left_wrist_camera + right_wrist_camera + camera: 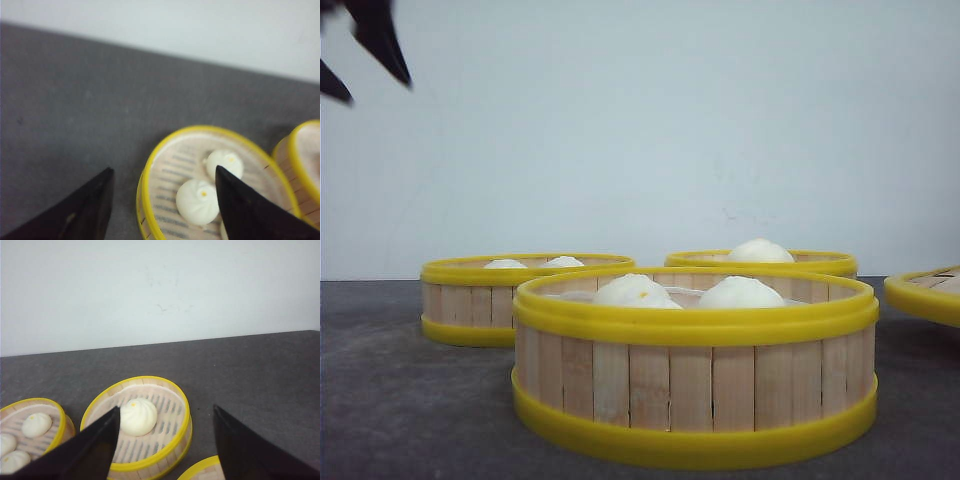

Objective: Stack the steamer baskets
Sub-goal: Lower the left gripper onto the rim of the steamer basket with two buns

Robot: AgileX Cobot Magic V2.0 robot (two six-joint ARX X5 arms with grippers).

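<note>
Nearest to the front camera stands a round shallow steamer basket (695,365) with pale wooden-slat wall and thick yellow bands at its top and bottom rim, on the dark grey table (390,400). Two white buns (685,292) lie inside it, side by side.

Behind it to the left stands a second basket of the same kind (470,298), with two white bun tops showing over its rim. The left wrist view looks down into this basket (170,200), where the buns (199,201) have a small orange dot on top. Behind the near basket to the right stands a third basket (810,262) with one white bun (758,250); the right wrist view shows the same basket (150,425) with the single bun inside.

At the right edge of the front view, a flat yellow-rimmed lid (925,295) is partly visible.

The left gripper (162,200) hangs above the table with its two black fingers spread wide, holding nothing. The right gripper (167,440) is also spread wide and holds nothing
</note>
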